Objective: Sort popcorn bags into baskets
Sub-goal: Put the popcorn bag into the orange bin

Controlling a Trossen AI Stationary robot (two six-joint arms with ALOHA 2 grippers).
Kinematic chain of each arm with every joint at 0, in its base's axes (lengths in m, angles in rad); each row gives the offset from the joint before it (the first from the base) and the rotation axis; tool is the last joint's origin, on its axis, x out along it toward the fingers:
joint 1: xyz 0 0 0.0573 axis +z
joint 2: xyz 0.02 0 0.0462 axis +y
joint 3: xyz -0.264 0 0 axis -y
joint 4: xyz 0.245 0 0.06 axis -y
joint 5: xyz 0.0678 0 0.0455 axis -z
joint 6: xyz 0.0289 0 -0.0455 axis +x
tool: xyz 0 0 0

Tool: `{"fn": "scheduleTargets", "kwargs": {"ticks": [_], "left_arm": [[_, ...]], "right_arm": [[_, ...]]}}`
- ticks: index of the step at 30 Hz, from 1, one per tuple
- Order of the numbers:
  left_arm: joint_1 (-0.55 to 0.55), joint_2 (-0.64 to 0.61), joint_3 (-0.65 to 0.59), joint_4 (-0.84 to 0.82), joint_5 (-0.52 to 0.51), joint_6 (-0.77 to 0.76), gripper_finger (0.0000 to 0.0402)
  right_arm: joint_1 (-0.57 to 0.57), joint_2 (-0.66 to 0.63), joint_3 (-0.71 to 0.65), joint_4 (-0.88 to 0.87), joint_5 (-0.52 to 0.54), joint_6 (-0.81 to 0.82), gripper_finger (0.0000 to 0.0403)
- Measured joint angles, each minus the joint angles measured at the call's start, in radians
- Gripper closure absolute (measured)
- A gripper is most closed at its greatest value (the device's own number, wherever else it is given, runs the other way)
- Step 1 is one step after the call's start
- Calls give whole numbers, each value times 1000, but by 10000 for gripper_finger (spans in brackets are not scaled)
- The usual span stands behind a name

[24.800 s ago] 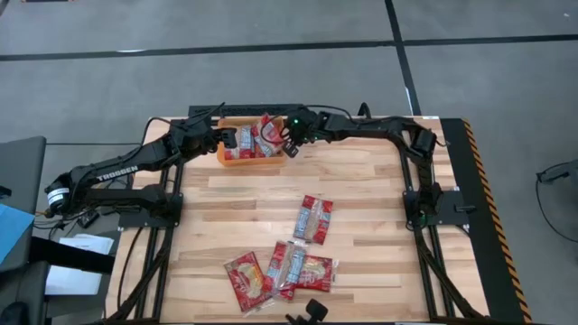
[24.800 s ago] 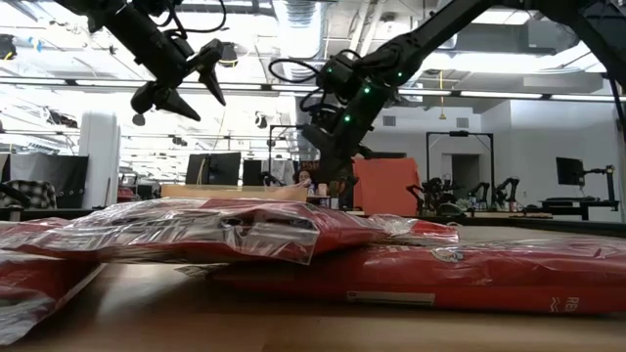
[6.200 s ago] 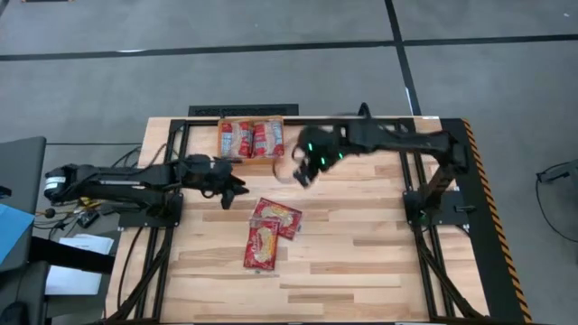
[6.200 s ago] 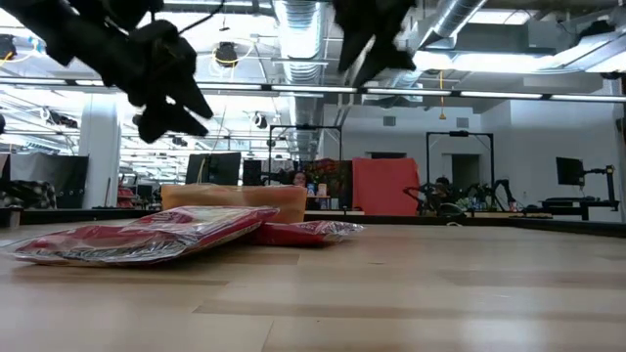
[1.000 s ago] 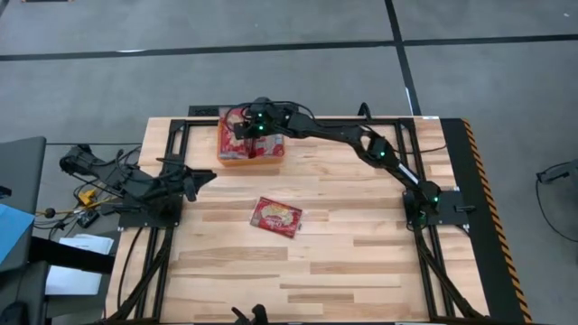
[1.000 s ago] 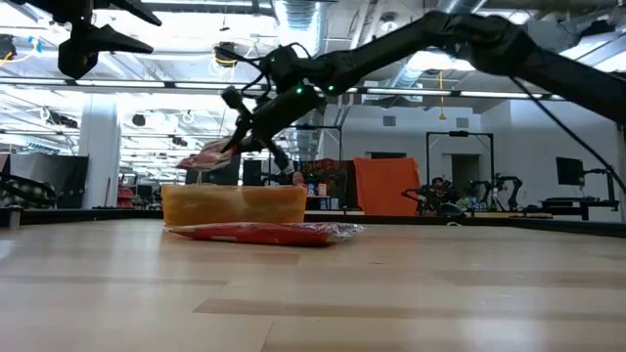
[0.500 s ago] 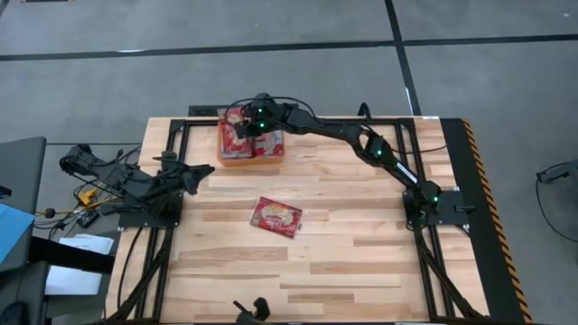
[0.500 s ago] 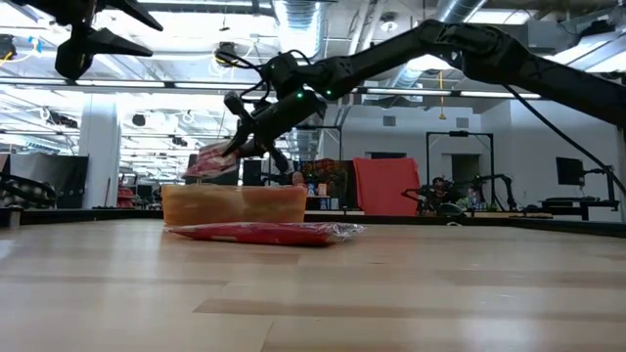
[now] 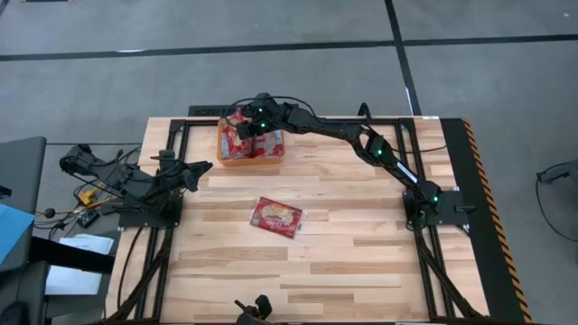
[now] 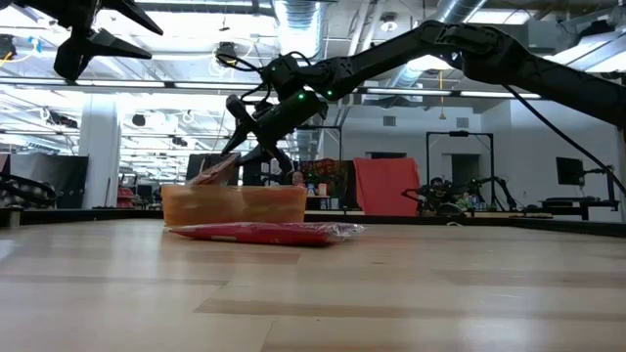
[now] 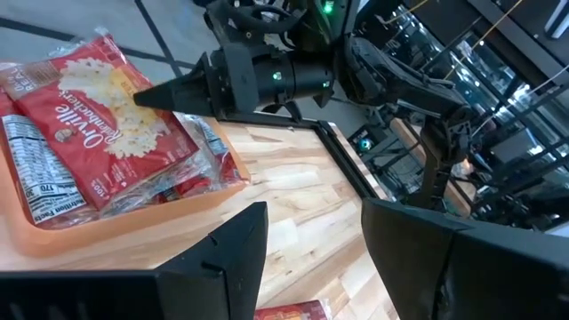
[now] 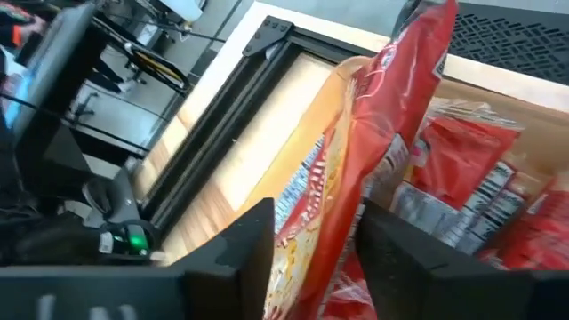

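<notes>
The orange basket (image 9: 253, 161) stands at the table's far edge, left of the middle, with several red popcorn bags in it (image 12: 462, 178). My right gripper (image 9: 246, 124) reaches over it from the right and is letting go of a red bag with a yellow panel (image 11: 98, 116). This bag also shows in the low view (image 10: 210, 174). Another red bag (image 9: 276, 217) lies flat on the wood near the middle of the table. My left gripper (image 9: 200, 170) hangs open and empty over the table's left edge. My right gripper has the bag's near end (image 12: 333, 240) between its two fingers, one on each flat face. The fingers come from the table's right, slanting down. The bag slopes down away from them, and its free end (image 11: 53, 53) lies on the bags in the basket.
Black frame rails (image 9: 181, 144) run along the table's far, left and right sides. A dark object (image 9: 257, 310) sits at the near edge. Bare wood lies all round the loose bag, which also shows in the low view (image 10: 264, 233) in front of the basket (image 10: 254, 205).
My right gripper has gone over to the basket with the bag. The bag hung above the basket's rim a second ago. Now it slopes more steeply and its free end is down inside the basket.
</notes>
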Motion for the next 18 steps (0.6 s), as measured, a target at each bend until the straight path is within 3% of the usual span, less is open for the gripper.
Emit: {"fn": "scheduleTargets", "kwargs": {"ticks": [6,18], "left_arm": [[0,0,0,-6,0,0,229],[0,0,0,-28,-1,-16,229]], "right_arm": [[3,-4,0,-121,12,-109,207],[33,-8,24,-190,53,-262,250]]}}
